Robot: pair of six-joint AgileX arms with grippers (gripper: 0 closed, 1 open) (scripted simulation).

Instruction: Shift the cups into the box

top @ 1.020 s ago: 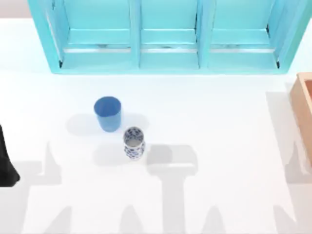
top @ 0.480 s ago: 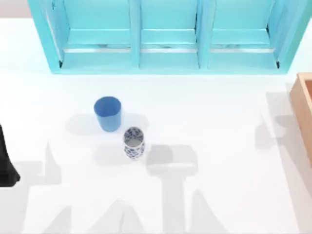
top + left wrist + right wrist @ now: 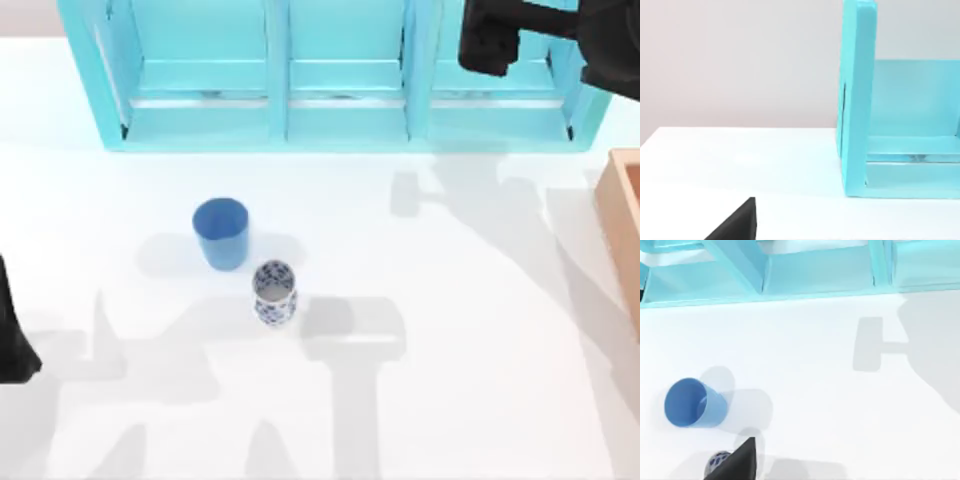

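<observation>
Top view: right arm (image 3: 560,40) at 1 o'clock over turquoise shelf unit (image 3: 340,75), finger state can't tell. Blue cup (image 3: 221,232) and patterned white cup (image 3: 273,292) upright left of centre; tan box (image 3: 622,225) at 3 o'clock edge. Left arm (image 3: 12,335) parked at 9.

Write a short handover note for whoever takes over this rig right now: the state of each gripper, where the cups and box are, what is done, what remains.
Right arm: high over the turquoise shelf unit at the table's far right; whether its fingers are open cannot be told.
Left arm: parked at the table's left edge.
Blue cup: upright on the table, left of centre.
White patterned cup: upright just beside it, nearer the front.
Wooden box: at the right edge, nothing seen in the part in view.
Done: nothing, neither cup is held.
Left: carry both cups into the box.
</observation>
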